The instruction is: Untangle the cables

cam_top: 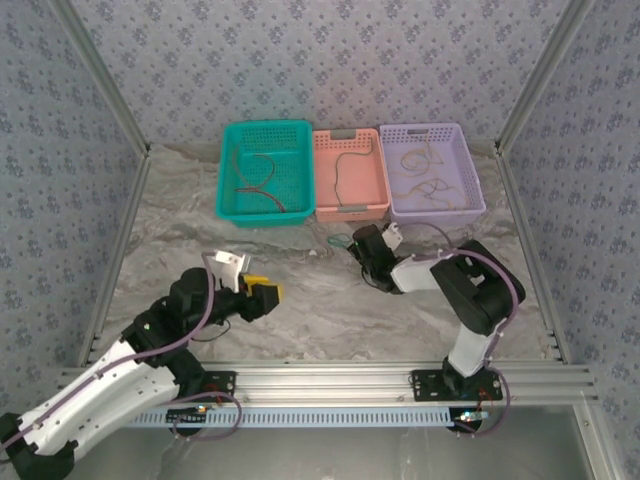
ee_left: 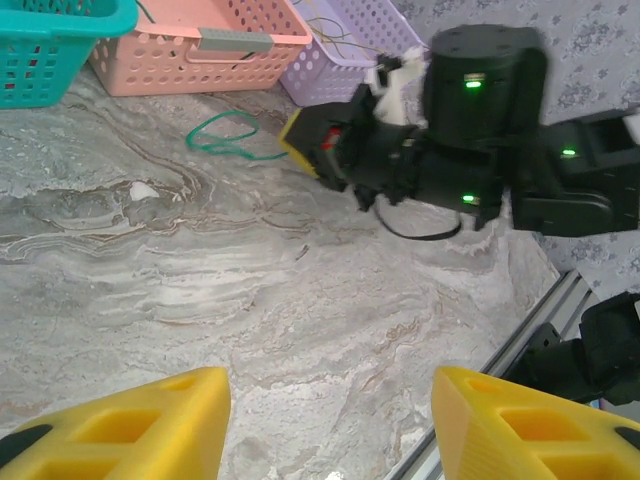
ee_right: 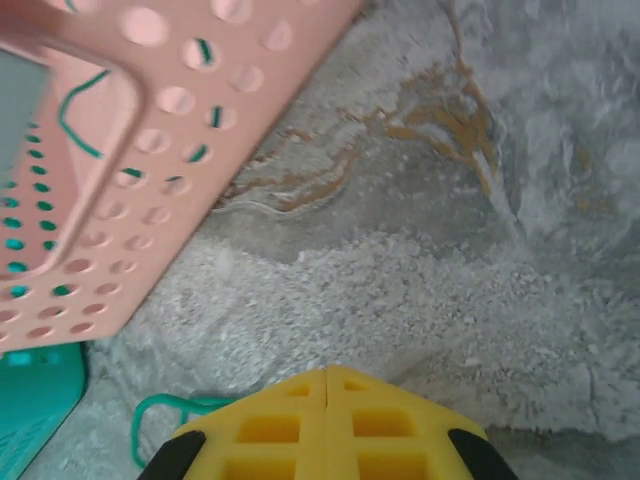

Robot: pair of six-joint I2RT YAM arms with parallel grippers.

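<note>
The right fingers are pressed flat together, tips down on the marbled desk. The green cable lies loose on the desk at their 9 o'clock, and one end runs in under them; whether it is pinched cannot be told. From above, this cable sits just at 6 o'clock of the pink basket. The left fingers stand apart with nothing between them, above bare desk well off at the cable's 7 o'clock. At the desk's 12 o'clock edge stand three baskets. The teal basket holds a reddish-brown cable, the pink one a dark green cable, and the purple basket holds pale orange cables.
</note>
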